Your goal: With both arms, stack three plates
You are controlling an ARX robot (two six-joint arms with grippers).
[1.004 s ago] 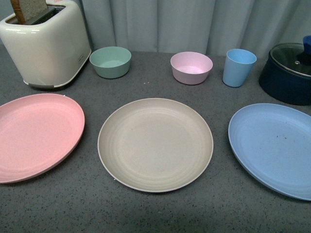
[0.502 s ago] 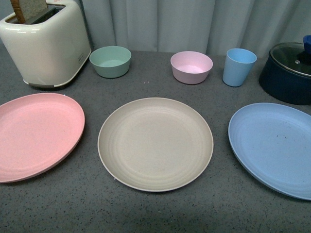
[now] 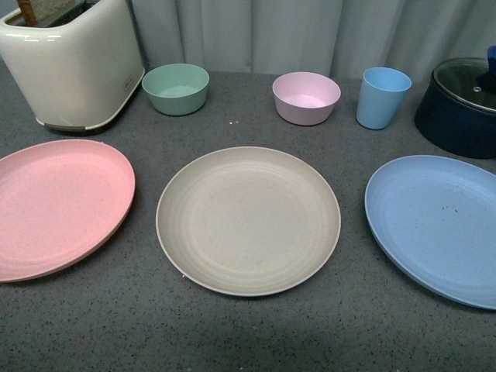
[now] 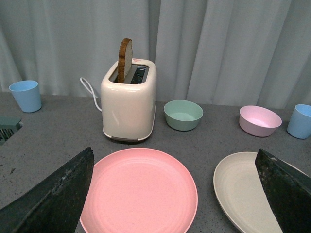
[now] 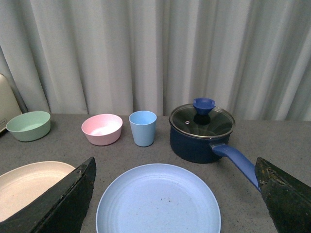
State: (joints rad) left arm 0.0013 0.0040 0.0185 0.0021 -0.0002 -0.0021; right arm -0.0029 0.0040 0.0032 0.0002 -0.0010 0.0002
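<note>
pink plate (image 3: 58, 205), beige plate (image 3: 248, 221), blue plate (image 3: 434, 225) lay apart on desk (image 3: 248, 333); nothing stacked yet. left claw (image 4: 174, 160), right claw (image 5: 175, 165) gaped wide, empty.

Our L gripper (image 4: 174, 151): jaws spread wide, two dark, scuffed fingers (image 4: 58, 194) well apart, tips aimed approx. 12 o'clock, straight ahead of us, pitched slightly down. Our R gripper (image 5: 175, 160): same pose, fingers (image 5: 284, 194) equally wide, also aimed 12 o'clock. Front cam doesn't catch our arms, so we can't tell joint pose.
</note>
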